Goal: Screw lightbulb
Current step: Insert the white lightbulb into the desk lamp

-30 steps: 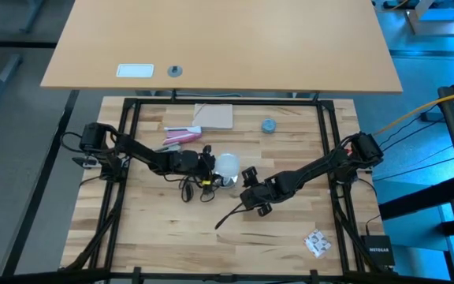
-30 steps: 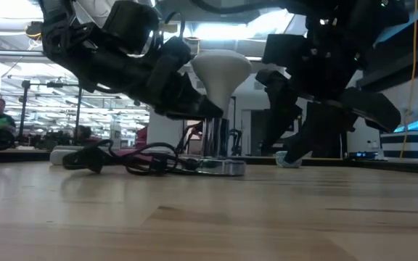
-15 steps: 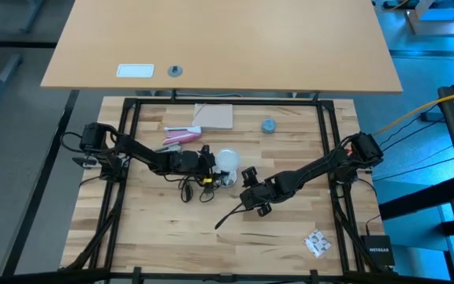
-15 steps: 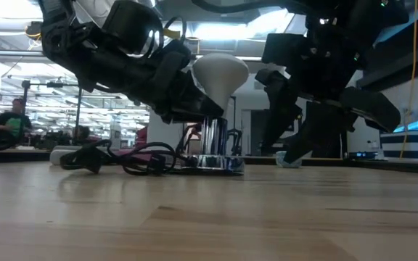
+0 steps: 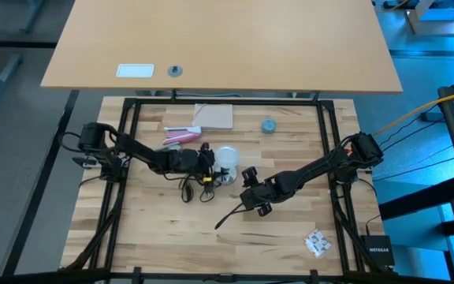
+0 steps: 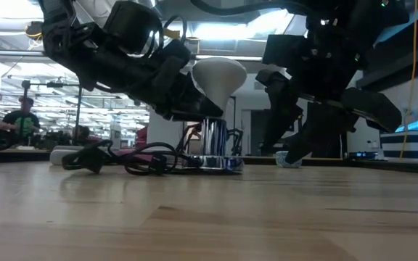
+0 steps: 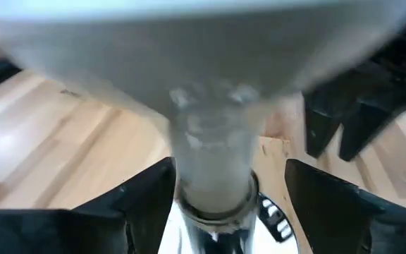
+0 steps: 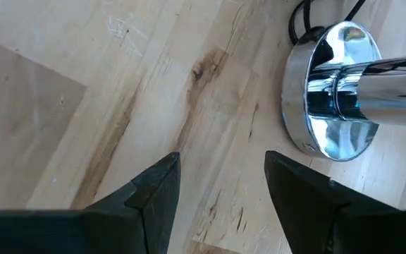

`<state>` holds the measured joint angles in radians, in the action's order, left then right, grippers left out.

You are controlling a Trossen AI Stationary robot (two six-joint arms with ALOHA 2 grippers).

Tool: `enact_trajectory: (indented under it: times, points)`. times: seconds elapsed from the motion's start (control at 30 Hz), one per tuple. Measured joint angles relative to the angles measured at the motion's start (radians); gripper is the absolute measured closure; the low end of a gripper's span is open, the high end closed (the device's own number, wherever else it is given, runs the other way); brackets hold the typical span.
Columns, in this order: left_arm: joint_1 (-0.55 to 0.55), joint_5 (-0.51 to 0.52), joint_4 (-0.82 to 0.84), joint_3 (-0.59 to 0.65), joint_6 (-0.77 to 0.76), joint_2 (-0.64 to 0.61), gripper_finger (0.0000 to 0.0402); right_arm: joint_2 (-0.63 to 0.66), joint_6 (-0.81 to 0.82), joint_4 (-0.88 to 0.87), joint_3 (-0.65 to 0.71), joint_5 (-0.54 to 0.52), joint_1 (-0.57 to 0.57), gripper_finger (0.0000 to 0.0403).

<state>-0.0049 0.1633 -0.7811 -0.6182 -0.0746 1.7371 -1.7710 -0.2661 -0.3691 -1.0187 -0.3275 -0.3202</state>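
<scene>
Regripping the lightbulb (image 7: pixel 210 63) | it stands in the chrome socket (image 6: pixel 215 148) | our left gripper (image 7: pixel 210 194) is spread around its neck, not pinching | right gripper (image 8: pixel 217 190) spread, empty, near the socket | next: pinch and turn again, we judge.

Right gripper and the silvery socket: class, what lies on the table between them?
Nothing. In the right wrist view, only bare wooden table separates the open right gripper from the socket; the lightbulb stands above the socket.
</scene>
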Motion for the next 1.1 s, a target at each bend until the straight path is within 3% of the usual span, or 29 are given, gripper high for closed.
enact_trajectory:
  times: [0.2, 0.8, 0.97, 1.1]
  points:
    - [0.029, 0.067, 0.103, 0.000, -0.004, -0.068, 0.0142, 0.000, 0.000, 0.000, 0.000, 0.000, 0.000, 0.0191]
    - [-0.004, 0.069, 0.579, 0.001, -0.145, -0.352, 0.0142, 0.000, 0.004, 0.004, -0.001, 0.000, 0.000, 0.0191]
    - [-0.042, -0.004, 0.727, 0.001, -0.268, -0.504, 0.0142, 0.000, -0.010, -0.010, -0.060, 0.002, 0.000, 0.0191]
    - [-0.073, -0.073, 0.767, 0.001, -0.342, -0.646, 0.0142, 0.000, -0.062, -0.127, -0.157, -0.022, 0.000, 0.0191]
